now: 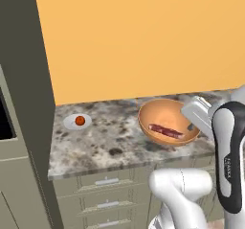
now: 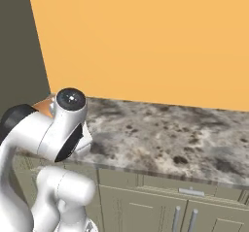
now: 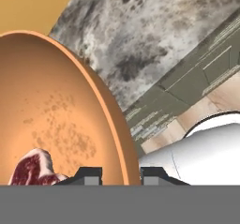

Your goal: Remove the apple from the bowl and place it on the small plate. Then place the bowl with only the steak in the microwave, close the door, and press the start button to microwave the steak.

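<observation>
The bowl (image 1: pixel 168 121) shows a smooth orange-tan surface with a faint darker speckle inside, matt like glazed clay, and the steak (image 1: pixel 165 131) in it looks raw and dark red with pale fatty streaks. The table (image 1: pixel 105 142) reads as polished speckled granite, grey and brown, over matt beige drawers (image 1: pixel 107 181) with dull metal handles. The apple (image 1: pixel 80 120) is a glossy red-orange on the small plate (image 1: pixel 72 122), a smooth grey-white dish, and the dark fingers (image 3: pixel 91 175) look like matt plastic.

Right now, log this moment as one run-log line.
gripper: shut on bowl rim | steak: in bowl | apple: on small plate | bowl tilted above counter
</observation>
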You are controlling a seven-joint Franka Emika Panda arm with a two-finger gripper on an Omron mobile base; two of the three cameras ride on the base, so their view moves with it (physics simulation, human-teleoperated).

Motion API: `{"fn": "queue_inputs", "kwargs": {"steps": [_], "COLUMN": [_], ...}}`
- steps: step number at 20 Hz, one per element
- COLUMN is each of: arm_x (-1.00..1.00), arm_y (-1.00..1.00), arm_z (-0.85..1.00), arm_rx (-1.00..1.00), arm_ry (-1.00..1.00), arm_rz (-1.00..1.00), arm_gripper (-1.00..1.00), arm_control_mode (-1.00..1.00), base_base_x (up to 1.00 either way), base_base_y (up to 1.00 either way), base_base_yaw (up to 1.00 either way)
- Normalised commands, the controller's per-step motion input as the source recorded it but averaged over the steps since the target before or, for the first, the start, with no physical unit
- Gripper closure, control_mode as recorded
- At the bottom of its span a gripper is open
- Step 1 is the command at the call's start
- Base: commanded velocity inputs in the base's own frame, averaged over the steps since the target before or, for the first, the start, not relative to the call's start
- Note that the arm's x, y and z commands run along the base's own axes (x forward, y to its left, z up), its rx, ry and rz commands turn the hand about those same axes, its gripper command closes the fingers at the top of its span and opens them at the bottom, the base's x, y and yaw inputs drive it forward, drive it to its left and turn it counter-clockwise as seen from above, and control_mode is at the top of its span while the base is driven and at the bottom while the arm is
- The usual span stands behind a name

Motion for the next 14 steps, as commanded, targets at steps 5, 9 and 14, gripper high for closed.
{"fn": "queue_inputs", "kwargs": {"steps": [5,9,14], "arm_x": [0.0,0.0,0.0], "arm_y": [0.0,0.0,0.0], "arm_z": [0.0,0.0,0.0], "arm_rx": [0.0,0.0,0.0], "arm_ry": [0.0,0.0,0.0], "arm_rz": [0.0,0.0,0.0], "arm_gripper": [1.0,1.0,1.0], "arm_control_mode": [1.0,1.0,1.0], "base_base_x": [-0.99,-0.85,-0.11], "base_base_y": [0.96,1.0,1.0], "base_base_yaw": [0.08,0.12,0.09]}}
